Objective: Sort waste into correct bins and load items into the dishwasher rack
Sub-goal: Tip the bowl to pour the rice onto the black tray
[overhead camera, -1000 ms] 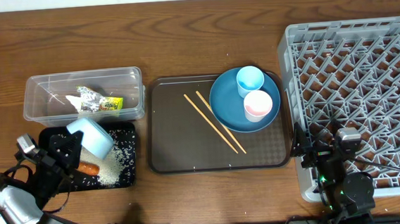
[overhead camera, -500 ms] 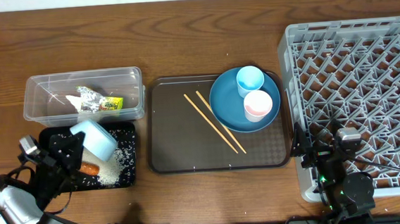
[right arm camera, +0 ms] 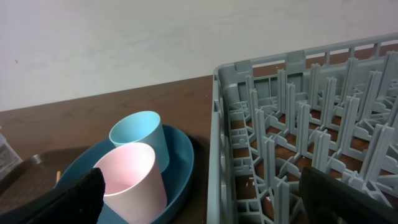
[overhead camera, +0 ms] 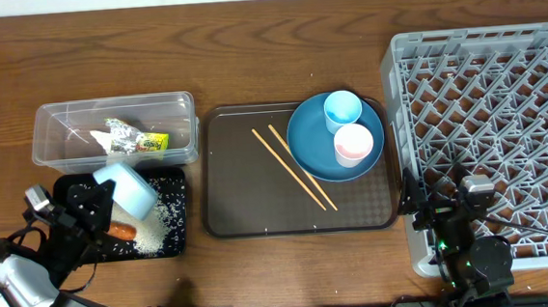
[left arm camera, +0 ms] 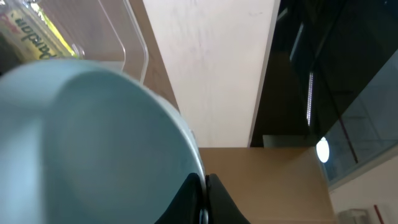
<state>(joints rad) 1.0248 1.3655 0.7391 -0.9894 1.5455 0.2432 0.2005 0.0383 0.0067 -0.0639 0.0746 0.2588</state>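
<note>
One thin rim pinch by my left hand (overhead camera: 92, 203) risked dropping the tilted bowl (overhead camera: 129, 189) into the black tray (overhead camera: 183, 245), I judged; right hand (right arm camera: 199, 178) gaped empty.

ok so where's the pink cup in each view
overhead: right of centre, the pink cup stands on the blue plate, on the plate's side towards the robot.
left wrist: not in it.
right wrist: lower left, close to the camera.
shared landmark: the light blue cup right beside it on the same plate, seen in the overhead and right wrist views.
</note>
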